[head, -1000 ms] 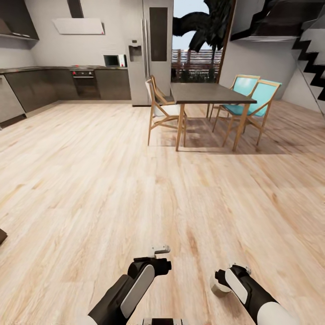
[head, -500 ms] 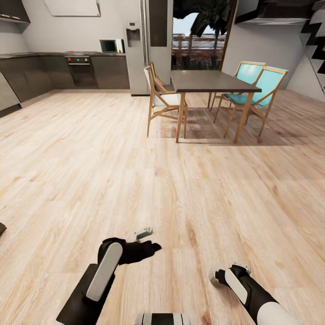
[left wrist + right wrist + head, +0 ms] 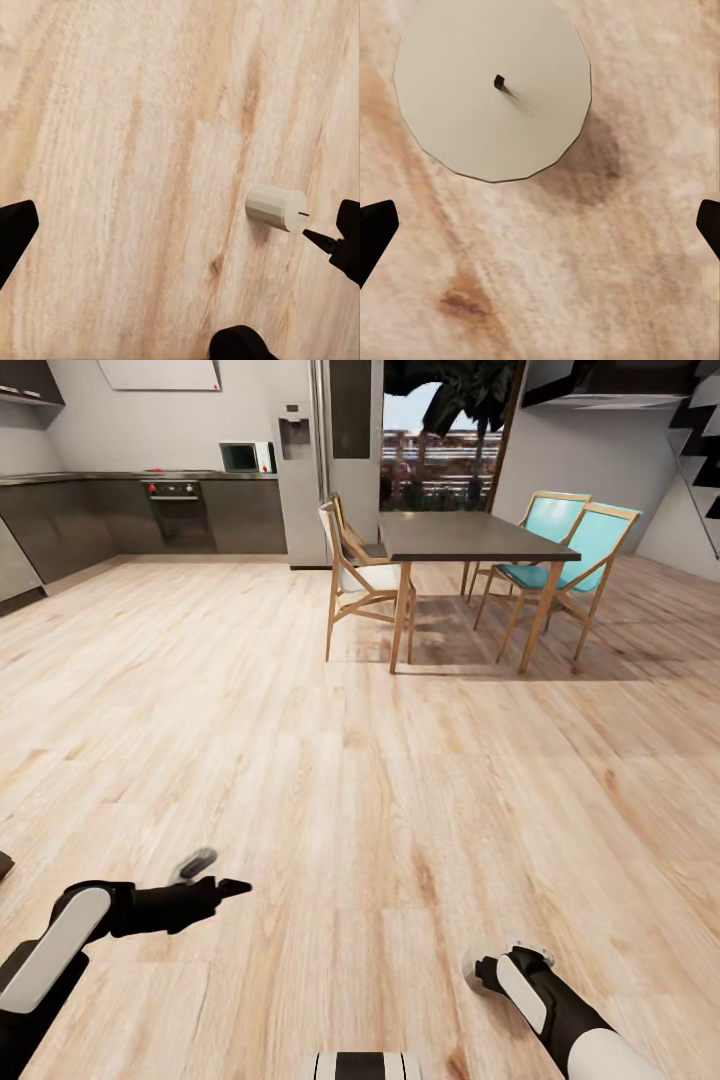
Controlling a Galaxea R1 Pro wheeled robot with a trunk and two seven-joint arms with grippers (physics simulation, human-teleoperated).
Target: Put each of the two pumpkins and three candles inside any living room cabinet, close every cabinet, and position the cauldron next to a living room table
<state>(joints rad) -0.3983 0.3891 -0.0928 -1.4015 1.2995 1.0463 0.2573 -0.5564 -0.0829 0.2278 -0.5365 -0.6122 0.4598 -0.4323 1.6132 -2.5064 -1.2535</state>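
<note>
- Early stage — one stubby tan wicked candle sits loose on the pale wooden floor (image 3: 400, 780).
- Both grippers, left (image 3: 180, 225) and right (image 3: 540, 225), hang wide apart — holding nothing.

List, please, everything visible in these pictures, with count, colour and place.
upright candle: 1, pale tan, on the floor
dining table: 1, dark, far side
teal chairs: 2, beside that table
white-seated chair: 1, at the table's other side
fridge: 1, grey, back wall
floor: light wood
left gripper: black, jaws apart, out to the left above bare floor
right gripper: black, jaws apart, above the upright candle
</note>
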